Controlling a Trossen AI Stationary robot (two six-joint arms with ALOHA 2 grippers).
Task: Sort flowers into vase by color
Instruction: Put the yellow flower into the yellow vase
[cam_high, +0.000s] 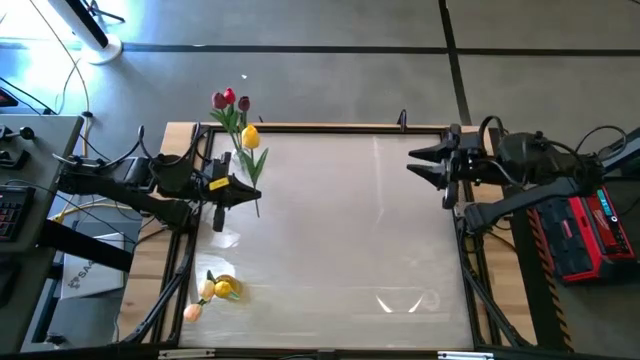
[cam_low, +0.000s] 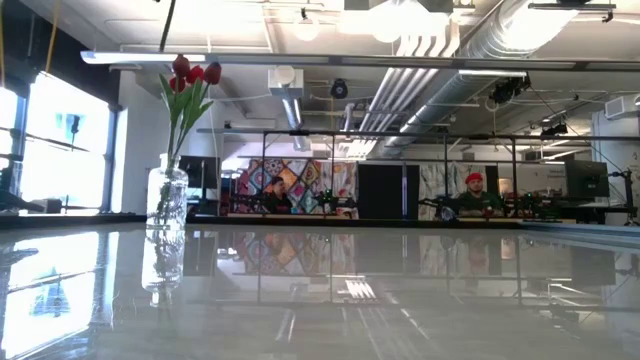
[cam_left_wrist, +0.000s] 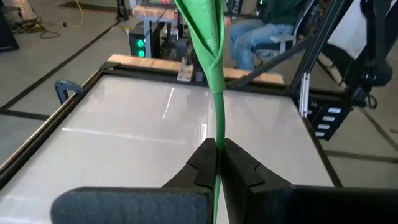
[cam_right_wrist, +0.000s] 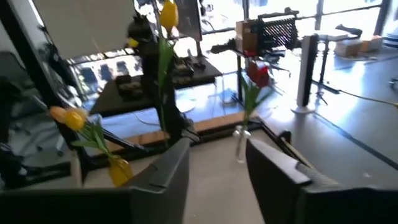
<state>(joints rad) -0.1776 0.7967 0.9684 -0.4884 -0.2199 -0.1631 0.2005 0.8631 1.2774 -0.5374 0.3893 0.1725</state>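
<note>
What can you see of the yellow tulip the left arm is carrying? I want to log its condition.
The yellow tulip has a small yellow head on a long thin green stem with a folded green leaf, all looking artificial. The left gripper is shut on the stem, holding it above the table's left side. Its head lies close to the vase of red tulips. It looks intact.
</note>
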